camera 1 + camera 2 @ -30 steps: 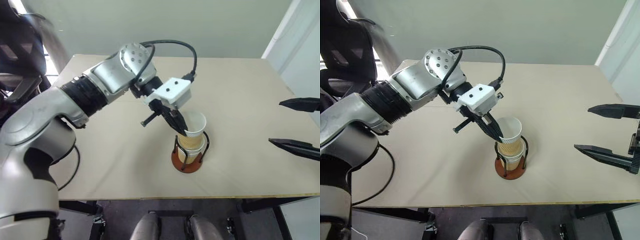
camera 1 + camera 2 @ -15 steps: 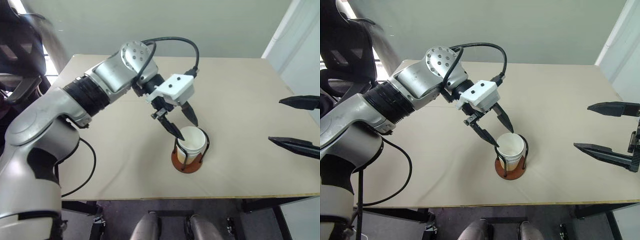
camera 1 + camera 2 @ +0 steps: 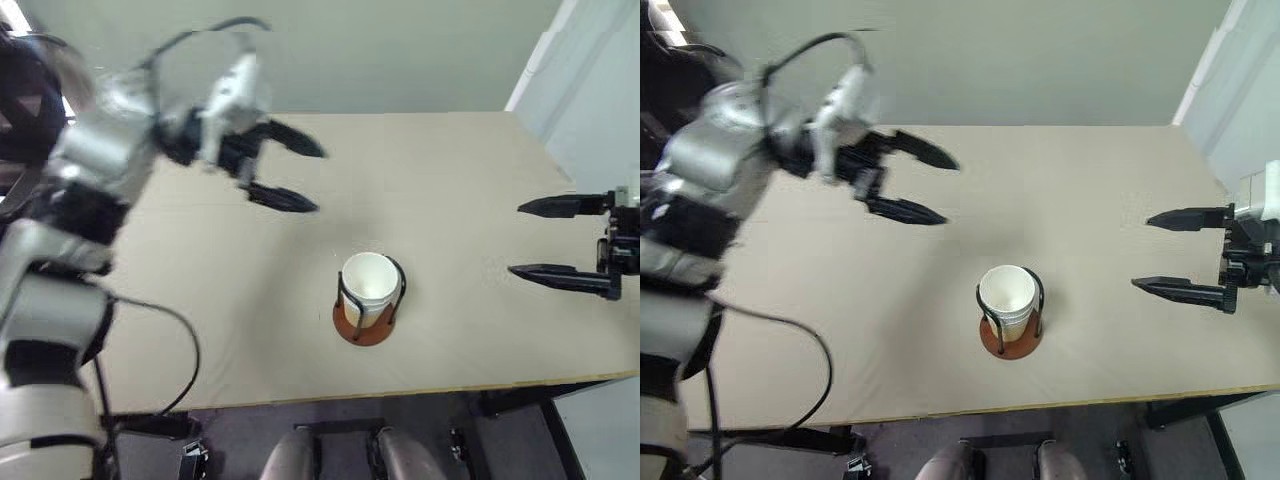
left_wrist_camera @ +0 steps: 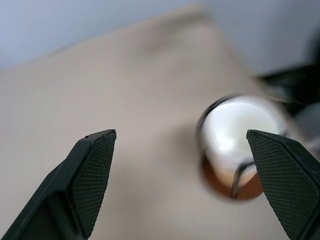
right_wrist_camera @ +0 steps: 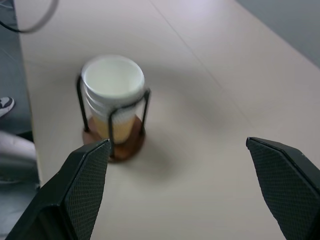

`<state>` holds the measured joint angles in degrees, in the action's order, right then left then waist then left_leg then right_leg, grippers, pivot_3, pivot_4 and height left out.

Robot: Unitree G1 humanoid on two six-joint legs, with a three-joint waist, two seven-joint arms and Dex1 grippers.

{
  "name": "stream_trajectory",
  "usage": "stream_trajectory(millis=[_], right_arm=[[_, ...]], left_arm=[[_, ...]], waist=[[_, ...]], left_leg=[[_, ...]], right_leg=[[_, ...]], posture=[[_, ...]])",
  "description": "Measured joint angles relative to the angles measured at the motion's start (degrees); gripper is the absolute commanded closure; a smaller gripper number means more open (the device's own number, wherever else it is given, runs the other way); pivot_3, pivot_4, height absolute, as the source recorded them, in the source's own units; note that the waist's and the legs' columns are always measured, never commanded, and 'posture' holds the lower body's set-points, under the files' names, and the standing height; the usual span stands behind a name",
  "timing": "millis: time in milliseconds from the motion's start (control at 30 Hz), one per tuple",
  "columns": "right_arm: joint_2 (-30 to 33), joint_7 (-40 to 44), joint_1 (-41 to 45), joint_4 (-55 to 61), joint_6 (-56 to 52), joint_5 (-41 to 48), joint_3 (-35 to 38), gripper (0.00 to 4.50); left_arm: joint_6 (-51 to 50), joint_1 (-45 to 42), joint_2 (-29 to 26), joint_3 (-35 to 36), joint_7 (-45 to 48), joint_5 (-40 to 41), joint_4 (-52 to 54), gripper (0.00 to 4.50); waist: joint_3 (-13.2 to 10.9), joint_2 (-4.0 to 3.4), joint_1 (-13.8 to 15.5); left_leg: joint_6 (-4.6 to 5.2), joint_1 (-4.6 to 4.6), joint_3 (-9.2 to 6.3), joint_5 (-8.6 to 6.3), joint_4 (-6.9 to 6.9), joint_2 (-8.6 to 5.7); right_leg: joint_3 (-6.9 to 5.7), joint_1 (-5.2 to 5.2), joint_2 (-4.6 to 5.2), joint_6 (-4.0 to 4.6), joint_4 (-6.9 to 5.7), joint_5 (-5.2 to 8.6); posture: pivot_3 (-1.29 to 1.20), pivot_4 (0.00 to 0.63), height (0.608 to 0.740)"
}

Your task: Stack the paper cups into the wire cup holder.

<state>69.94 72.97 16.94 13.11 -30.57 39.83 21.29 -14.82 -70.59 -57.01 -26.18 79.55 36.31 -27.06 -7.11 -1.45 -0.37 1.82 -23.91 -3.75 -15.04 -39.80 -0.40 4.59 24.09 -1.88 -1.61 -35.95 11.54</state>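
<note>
The paper cups (image 3: 368, 287) sit nested in one stack inside the wire cup holder (image 3: 345, 298), whose reddish-brown base (image 3: 351, 327) rests near the table's front middle; the stack also shows as cups (image 5: 113, 85) in the right wrist view. My left gripper (image 3: 306, 176) hangs open and empty above the table's far left part, well away from the holder. At the right edge of the table my right gripper (image 3: 532, 238) is open and empty, pointing toward the holder from a distance.
The beige table (image 3: 460, 170) is bare around the holder. Its front edge (image 3: 400, 390) runs close to the holder. A black cable (image 3: 160, 330) loops off my left arm at the left side.
My left gripper has let go of the top cup, which dropped into the stack, and has opened and drawn up and away to the left. The right gripper has edged inward. The camera has shifted.
</note>
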Motion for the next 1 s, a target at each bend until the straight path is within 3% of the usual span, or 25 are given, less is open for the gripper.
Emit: stream_trajectory(millis=[67,133,300,433,633,833,1000], right_arm=[[-0.46,1.98,3.64,-5.28,2.34,-2.28,-3.54,0.00],[-1.77,3.45,7.20,-10.53,4.22,-4.23,-6.21,0.00],[-6.76,6.83,12.73,-20.60,7.30,-7.52,-11.86,0.00],[-9.45,8.22,18.28,-26.50,7.60,-8.16,-13.48,0.00],[-12.48,10.11,22.65,-30.15,6.87,-8.64,-14.26,0.00],[-14.29,11.02,27.70,-33.30,7.12,-12.10,-17.44,0.00],[-15.15,11.26,28.09,-35.16,8.07,-15.58,-20.02,0.00]], left_arm=[[-3.87,9.48,-6.27,7.66,-5.33,-0.58,2.79,0.02],[-7.67,18.68,-8.70,14.79,-10.78,-0.34,7.13,0.02],[-15.36,43.89,-8.95,34.50,-22.67,2.09,20.55,0.02],[-19.90,59.48,-5.09,49.25,-28.29,3.16,30.08,0.02],[-23.90,68.29,1.43,61.66,-34.70,4.75,39.07,0.02],[-27.13,70.81,5.87,65.57,-39.08,7.36,44.54,0.02],[-28.61,72.18,6.46,66.77,-40.35,8.32,45.61,0.02]], waist=[[0.00,0.00,-0.48],[0.02,0.05,-0.32],[0.01,0.17,0.88],[0.00,0.25,0.67],[0.00,0.35,0.60],[-0.03,0.40,0.07],[-0.04,0.41,-0.05]], left_leg=[[-0.13,0.02,0.04,0.10,0.21,0.01],[-0.12,0.06,0.02,0.14,0.27,0.00],[-0.08,0.07,0.06,0.20,0.33,-0.05],[-0.29,0.20,0.15,0.35,0.60,-0.03],[0.02,0.73,0.15,0.18,1.08,0.01],[-0.26,1.02,0.11,0.61,1.24,0.03],[-0.40,1.05,0.06,0.78,1.26,0.03]], right_leg=[[0.06,0.10,-0.01,0.03,0.02,-0.02],[0.05,0.08,0.01,0.03,0.04,-0.02],[0.04,0.05,0.06,0.18,-0.02,0.04],[0.04,0.10,0.09,0.84,-0.03,0.10],[0.05,-0.05,0.08,1.52,-0.23,0.06],[0.05,-0.06,0.03,1.87,-0.56,-0.15],[0.05,0.02,0.02,1.94,-0.83,-0.18]], posture=[[0.00,0.150,0.740],[0.00,0.150,0.740],[0.00,0.150,0.740],[0.00,0.150,0.740],[0.00,0.150,0.740],[0.00,0.150,0.740],[0.00,0.150,0.740]])
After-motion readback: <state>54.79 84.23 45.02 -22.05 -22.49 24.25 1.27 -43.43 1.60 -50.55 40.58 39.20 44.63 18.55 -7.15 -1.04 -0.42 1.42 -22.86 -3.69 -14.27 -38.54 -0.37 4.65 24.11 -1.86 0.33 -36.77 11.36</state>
